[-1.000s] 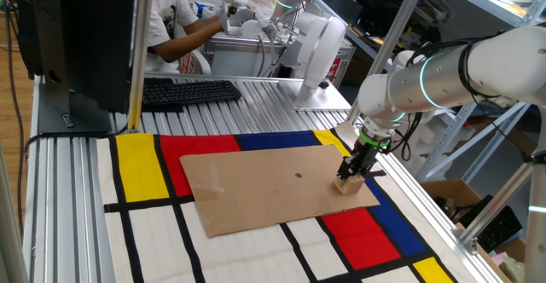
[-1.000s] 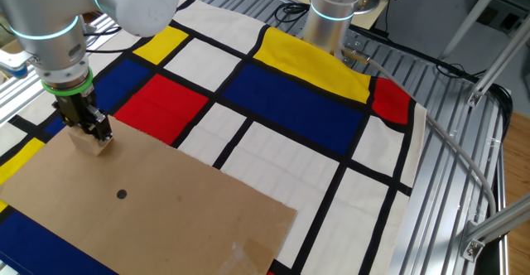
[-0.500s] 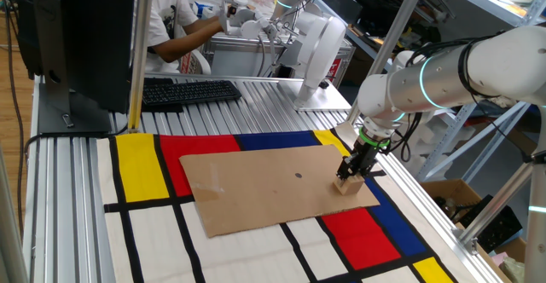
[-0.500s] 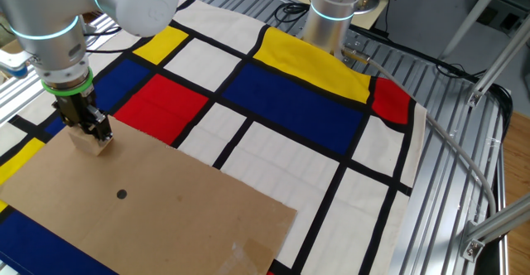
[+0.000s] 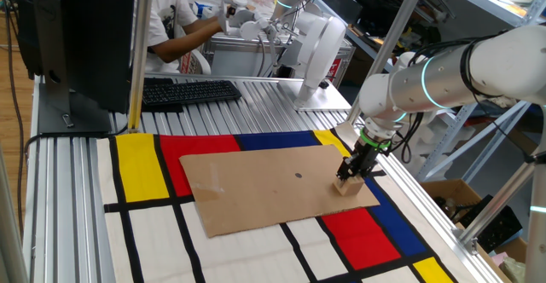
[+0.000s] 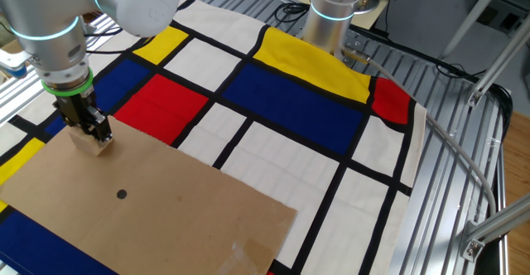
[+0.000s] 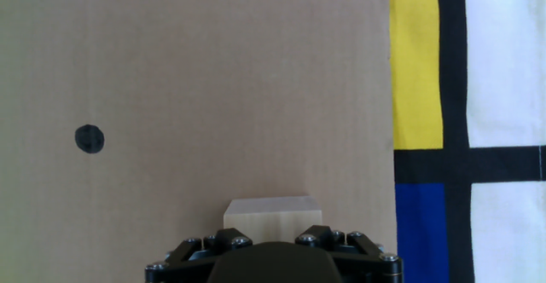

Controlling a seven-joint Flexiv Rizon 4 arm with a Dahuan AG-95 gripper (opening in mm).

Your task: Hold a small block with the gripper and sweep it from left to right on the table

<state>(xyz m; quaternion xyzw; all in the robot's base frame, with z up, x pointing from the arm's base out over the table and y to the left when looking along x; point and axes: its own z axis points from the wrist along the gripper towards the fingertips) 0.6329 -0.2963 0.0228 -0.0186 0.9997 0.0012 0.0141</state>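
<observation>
One small block [image 7: 272,213], a plain light tan wooden cube, sits nearest the hand camera, pressed down on a brown cardboard sheet [image 7: 213,87] with the black gripper [image 7: 273,251] clamped over its top, so the fingers are closed on the cube and only its front face and upper edge show below the tool. In the hand view the block lies near the cardboard's right edge, and to its upper left a small black dot [image 7: 90,138] is marked on the sheet, well apart from the cube. Just past that edge runs the mat [image 7: 490,61] with its yellow, blue and white rectangles divided by black bands. From one fixed view the gripper [image 5: 351,173] hangs nearly straight down from a thick white and silver arm [image 5: 444,70] with a green ring above the tool, and the block [image 5: 346,185] rests at the cardboard's corner on the side nearest the arm, with the cardboard [image 5: 273,187] lying across red, blue and white panels of the table [image 5: 68,206]. The other fixed view shows the same grip, the gripper [image 6: 93,133] on the block [image 6: 94,145] at the sheet's [image 6: 157,217] far edge beside a red panel. Farther back stand a black keyboard [image 5: 188,90], a dark monitor [image 5: 77,36] and a seated person [image 5: 175,19] in a white shirt.
</observation>
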